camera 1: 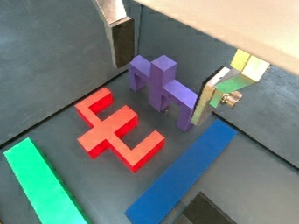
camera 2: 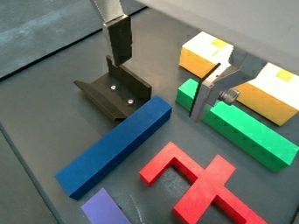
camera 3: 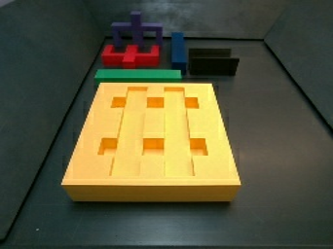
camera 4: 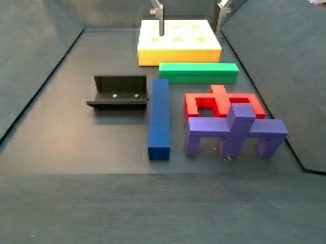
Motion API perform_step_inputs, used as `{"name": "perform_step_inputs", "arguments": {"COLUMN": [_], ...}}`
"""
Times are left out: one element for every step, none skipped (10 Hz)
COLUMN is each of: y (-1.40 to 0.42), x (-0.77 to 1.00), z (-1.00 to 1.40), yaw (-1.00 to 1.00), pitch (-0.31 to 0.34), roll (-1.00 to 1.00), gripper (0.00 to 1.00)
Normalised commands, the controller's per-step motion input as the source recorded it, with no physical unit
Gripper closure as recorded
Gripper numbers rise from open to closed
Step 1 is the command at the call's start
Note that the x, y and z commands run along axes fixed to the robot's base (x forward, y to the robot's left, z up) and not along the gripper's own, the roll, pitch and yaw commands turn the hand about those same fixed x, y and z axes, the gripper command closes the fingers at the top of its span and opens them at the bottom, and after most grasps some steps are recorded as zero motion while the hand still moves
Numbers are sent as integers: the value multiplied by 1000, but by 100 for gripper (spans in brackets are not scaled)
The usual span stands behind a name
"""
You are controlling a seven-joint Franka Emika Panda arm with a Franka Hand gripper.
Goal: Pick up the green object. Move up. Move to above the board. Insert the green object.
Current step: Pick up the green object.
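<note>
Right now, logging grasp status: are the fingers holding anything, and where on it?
Nothing is held. The gripper hangs open above the floor; the green object lies untouched beside the board.

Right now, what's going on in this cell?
Nothing is held yet. The Franka's end effector hangs open above the red and blue pieces beyond the large yellow holed board, fingers empty. The long flat green bar lies on the floor near the board's edge, beside the blue bar and red piece.

End effector (camera 4: pixel 189 8) high above red and blue pieces; green object (camera 4: pixel 199 71) top clear, board close by, red block (camera 4: pixel 219 102) near.
</note>
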Motion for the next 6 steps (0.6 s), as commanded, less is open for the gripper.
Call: {"name": "perform_step_inputs", "arguments": {"y": [0, -126, -114, -34, -34, -31], "x": [-83, -234, -77, 0, 0, 0], "z": [0, 0, -91, -97, -91, -66], "yaw": [0, -223, -866, -986, -989, -1000], "pitch": [-1, -61, -153, -161, -157, -137], "roll": [0, 0, -141, -153, -151, -143], "gripper": [0, 0, 0, 0, 0, 0]}}
